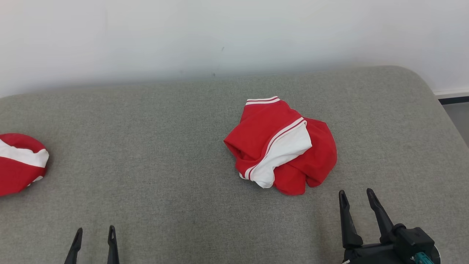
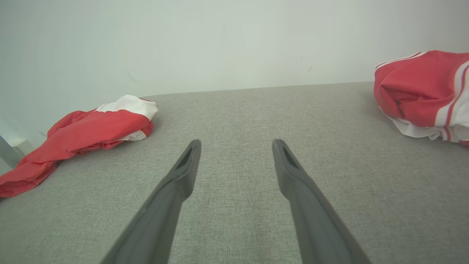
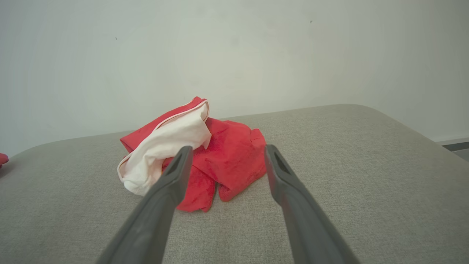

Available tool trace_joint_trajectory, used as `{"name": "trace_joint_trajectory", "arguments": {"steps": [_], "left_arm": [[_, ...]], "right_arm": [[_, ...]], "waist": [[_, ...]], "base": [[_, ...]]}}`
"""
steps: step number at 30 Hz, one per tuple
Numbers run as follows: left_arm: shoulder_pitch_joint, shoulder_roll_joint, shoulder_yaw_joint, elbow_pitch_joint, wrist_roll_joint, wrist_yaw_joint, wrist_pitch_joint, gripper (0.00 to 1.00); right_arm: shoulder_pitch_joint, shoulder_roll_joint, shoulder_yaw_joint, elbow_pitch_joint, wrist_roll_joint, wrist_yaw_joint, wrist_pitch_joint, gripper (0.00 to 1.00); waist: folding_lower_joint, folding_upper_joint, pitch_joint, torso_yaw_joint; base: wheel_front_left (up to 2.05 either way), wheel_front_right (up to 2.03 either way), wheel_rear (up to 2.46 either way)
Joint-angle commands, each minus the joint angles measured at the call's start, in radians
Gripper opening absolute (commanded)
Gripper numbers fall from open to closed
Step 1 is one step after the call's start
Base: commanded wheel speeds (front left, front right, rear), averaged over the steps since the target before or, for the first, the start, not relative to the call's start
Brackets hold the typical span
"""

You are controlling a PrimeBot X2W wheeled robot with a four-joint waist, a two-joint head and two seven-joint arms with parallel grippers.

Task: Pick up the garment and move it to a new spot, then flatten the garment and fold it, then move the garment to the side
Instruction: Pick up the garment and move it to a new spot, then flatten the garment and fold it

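Observation:
A crumpled red garment [image 1: 282, 145] with white panels and striped trim lies in a heap on the grey cushioned surface [image 1: 165, 154], right of centre. The right wrist view has the garment [image 3: 223, 154] just beyond my fingertips, and the left wrist view has it [image 2: 421, 88] at the right edge. My right gripper [image 1: 356, 196] hovers open just below and to the right of the heap, not touching it. Far to the left, near the front edge, my left gripper [image 1: 95, 233] is open over bare fabric with nothing between its fingers.
A second red and white garment [image 1: 18, 161] lies at the left edge of the surface, also seen as a garment [image 2: 84, 135] in the left wrist view. A pale wall [image 1: 220, 33] runs behind. The cushion's rounded right corner [image 1: 432, 91] drops to the floor.

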State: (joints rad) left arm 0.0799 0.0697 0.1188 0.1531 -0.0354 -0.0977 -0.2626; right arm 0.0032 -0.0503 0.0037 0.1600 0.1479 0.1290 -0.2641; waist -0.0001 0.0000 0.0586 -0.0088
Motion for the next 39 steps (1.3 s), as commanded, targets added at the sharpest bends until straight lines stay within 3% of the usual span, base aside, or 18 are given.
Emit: {"name": "trace_joint_trajectory", "arguments": {"steps": [1,39], "left_arm": [[0.012,-0.004,0.002,0.005,0.007,-0.004,-0.003,1.00],[0.010,-0.018,0.020,0.040,0.021,0.002,-0.003,1.00]], "right_arm": [[0.011,0.000,0.001,0.003,-0.006,0.003,0.000,1.00],[0.008,0.000,0.016,0.010,-0.013,0.003,-0.001,1.00]], "waist": [[0.0001,0.0000,-0.003,0.003],[0.0001,0.0000,0.003,0.009]], "base": [[0.00,0.00,0.00],[0.00,0.00,0.00]]}}
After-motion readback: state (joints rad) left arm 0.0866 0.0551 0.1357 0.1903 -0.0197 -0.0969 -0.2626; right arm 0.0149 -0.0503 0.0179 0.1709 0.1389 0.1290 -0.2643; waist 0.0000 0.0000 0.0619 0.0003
